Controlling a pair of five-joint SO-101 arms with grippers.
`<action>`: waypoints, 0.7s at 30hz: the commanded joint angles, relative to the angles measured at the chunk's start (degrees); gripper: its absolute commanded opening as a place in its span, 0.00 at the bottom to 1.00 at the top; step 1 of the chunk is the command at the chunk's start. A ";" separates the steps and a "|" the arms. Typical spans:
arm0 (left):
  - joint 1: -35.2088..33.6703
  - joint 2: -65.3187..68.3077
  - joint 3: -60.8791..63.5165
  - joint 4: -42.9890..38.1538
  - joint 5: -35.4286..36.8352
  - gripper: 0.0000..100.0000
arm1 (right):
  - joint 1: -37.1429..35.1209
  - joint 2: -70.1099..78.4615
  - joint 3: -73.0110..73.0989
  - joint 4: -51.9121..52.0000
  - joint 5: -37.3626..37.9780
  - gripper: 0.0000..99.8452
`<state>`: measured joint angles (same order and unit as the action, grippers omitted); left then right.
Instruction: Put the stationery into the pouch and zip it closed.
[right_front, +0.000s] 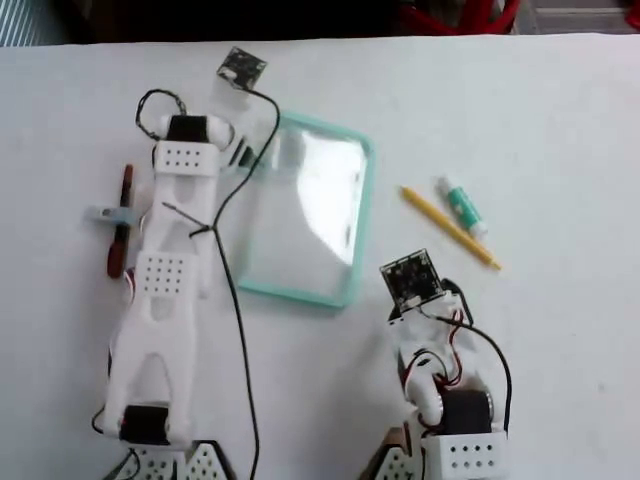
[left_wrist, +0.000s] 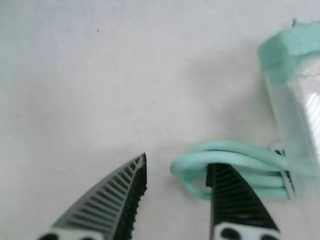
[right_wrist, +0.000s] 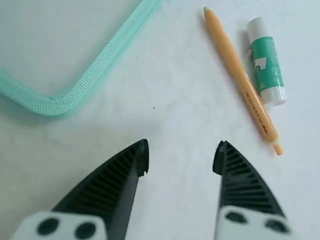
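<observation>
One clear pouch (right_front: 305, 215) with a mint edge lies flat in the middle of the table (right_front: 560, 120). Your left gripper (left_wrist: 177, 167) sits at its corner with jaws apart, one finger over the pouch's mint cord loop (left_wrist: 235, 155), pinching nothing. Your right gripper (right_wrist: 182, 147) hangs spread wide just off the pouch's near edge. The orange pencil (right_wrist: 240, 80) and glue stick (right_wrist: 265, 60) lie side by side ahead of it, outside the pouch.

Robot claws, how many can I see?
2. The left gripper is open at the pouch's green cord loop; the right gripper is open near the pencil and glue stick. None seems hidden.
</observation>
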<state>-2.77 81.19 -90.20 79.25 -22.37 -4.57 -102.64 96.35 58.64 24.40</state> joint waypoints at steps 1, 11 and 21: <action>3.47 -2.95 4.40 -0.79 -3.08 0.22 | -0.31 -0.40 0.53 0.31 0.35 0.22; 6.02 -3.03 8.26 2.02 -18.46 0.02 | -0.31 -0.40 0.53 0.31 0.35 0.22; 3.56 -14.99 -4.48 5.36 -2.20 0.02 | -0.31 -0.40 0.53 0.31 0.35 0.22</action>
<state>1.01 78.55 -91.96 83.74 -29.05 -4.57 -102.64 96.35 58.64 24.40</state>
